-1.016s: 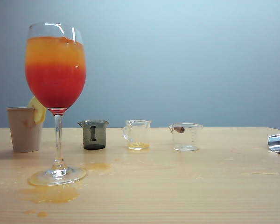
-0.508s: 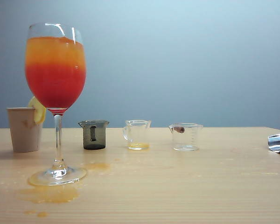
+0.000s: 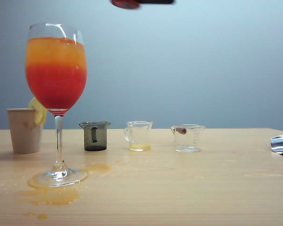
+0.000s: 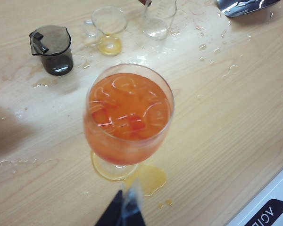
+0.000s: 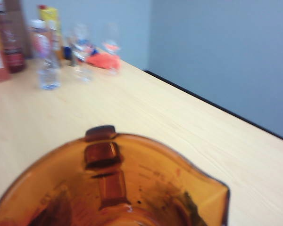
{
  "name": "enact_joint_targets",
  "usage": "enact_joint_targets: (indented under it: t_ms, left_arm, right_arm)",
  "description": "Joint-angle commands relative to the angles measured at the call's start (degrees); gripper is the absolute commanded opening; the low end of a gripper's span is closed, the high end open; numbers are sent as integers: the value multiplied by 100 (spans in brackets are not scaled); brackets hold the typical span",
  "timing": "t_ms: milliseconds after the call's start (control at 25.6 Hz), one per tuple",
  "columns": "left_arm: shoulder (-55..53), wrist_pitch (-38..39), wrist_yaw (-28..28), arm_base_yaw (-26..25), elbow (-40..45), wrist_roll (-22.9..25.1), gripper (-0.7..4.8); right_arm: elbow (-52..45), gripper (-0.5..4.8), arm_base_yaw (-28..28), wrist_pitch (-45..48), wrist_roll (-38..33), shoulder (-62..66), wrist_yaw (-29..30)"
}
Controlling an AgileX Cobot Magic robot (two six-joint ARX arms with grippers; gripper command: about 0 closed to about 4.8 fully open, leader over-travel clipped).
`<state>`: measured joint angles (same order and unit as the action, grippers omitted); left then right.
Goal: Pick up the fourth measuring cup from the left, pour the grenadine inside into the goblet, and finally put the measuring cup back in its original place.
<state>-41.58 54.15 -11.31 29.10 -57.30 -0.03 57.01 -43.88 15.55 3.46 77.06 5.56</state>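
— Across the table, what is different from a second ago?
— Very little down low. The goblet stands as it did, filled red below and orange above, with puddles round its foot. The change is at the top edge of the exterior view: a red-brown base and a dark bar have come into sight there, high above the row of cups.
— Is that the fourth measuring cup?
— I judge so. The right wrist view looks straight into the amber cup, clamped in the right gripper, showing no pool of grenadine.
— So the pour is done?
— Likely; the return to its place beyond the clear cup remains.
— And the left gripper?
— Near the goblet's foot; its jaws are closed.
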Motion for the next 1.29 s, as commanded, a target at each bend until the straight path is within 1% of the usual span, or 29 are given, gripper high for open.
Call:
enact_joint_targets:
  t_ms: [39, 117, 273, 391, 430, 469, 547, 664, 742, 820, 937, 1094, 1289]
  left_arm:
    - [13, -26, -7, 7, -17, 4, -2]
    - [13, -24, -7, 7, -17, 4, -2]
    - [13, -24, -7, 7, -17, 4, -2]
    - [13, -24, -7, 7, -17, 4, -2]
    - [13, -24, -7, 7, -17, 4, -2]
    - [13, -24, -7, 7, -17, 4, -2]
    - [13, -24, -7, 7, -17, 4, -2]
    - [13, -26, -7, 7, -17, 4, -2]
    - [13, -24, -7, 7, -17, 4, -2]
    - [13, -24, -7, 7, -17, 4, -2]
    - [13, -24, -7, 7, -17, 4, -2]
    - [13, -24, -4, 7, -17, 4, -2]
    - [13, -24, -7, 7, -17, 4, -2]
  right_arm:
    - [-468, 194, 197, 361, -195, -428, -310]
    - [-772, 209, 332, 393, -195, -688, -452]
    - [-1303, 219, 623, 380, -197, -1220, -710]
    - [-1683, 248, 837, 352, -203, -1596, -916]
    - [-1943, 270, 986, 358, -240, -1819, -1106]
    - [-2149, 275, 1099, 354, -354, -1965, -1320]
    - [-2330, 279, 1202, 352, -518, -2050, -1563]
    - [-2559, 320, 1397, 363, -658, -2070, -1773]
    - [-2774, 320, 1615, 459, -697, -2011, -1773]
    - [-3027, 320, 1825, 782, -717, -1860, -1829]
    - [-3213, 320, 1937, 1325, -715, -1556, -1878]
    - [-3222, 319, 2028, 1843, -708, -964, -1856]
    - [-3209, 319, 2096, 2870, -684, 109, -1906]
